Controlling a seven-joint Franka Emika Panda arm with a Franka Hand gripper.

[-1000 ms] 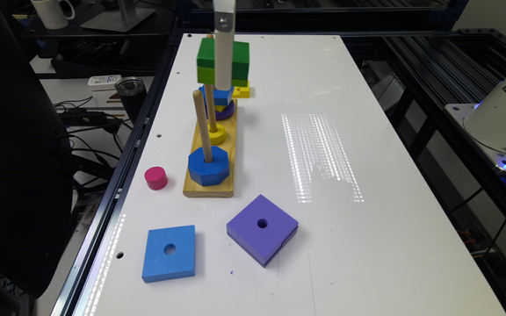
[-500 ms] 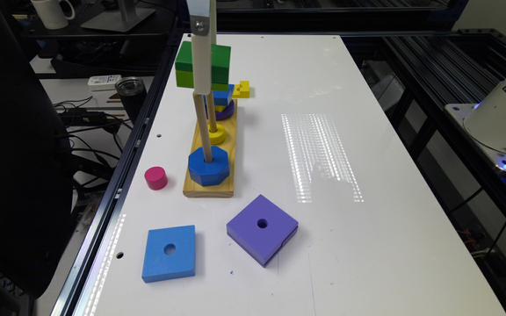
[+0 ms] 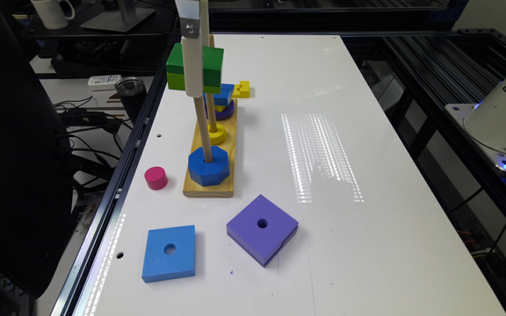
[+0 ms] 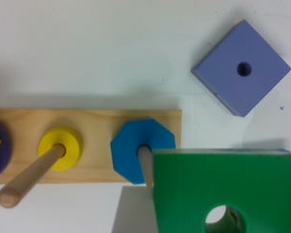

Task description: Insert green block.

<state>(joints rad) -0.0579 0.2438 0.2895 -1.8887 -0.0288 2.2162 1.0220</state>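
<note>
A: Green block (image 3: 195,68) is up in the air, carried above the peg board (image 3: 209,186). Dark face up, lighter layer below.

B: Gripper (image 3: 193,87)?

A: White finger crosses the block's front face in the exterior view. Clamped on the block, I judge, since nothing else holds it up. In the wrist view the fingertips themselves are hard to make out, so that is inference.

B: Which peg?

A: Block sits near the top of the peg (image 3: 202,127) that rises from the blue octagon (image 3: 208,166). In the wrist view the block's hole (image 4: 224,219) lies off to one side of that peg (image 4: 145,165), not over its tip. Hole axis looks vertical, peg upright as well.

B: So the move?

A: Likely a sideways shift until hole and peg tip line up, then straight down. Misaligned, the block's underside would catch the tip.

B: Neighbours?

A: Next peg (image 3: 211,109) stands in a yellow ring (image 3: 216,134), just beside. Purple square (image 3: 262,229), blue square (image 3: 168,253) and pink cylinder (image 3: 156,177) lie on the table (image 3: 367,131), well apart from the action.
</note>
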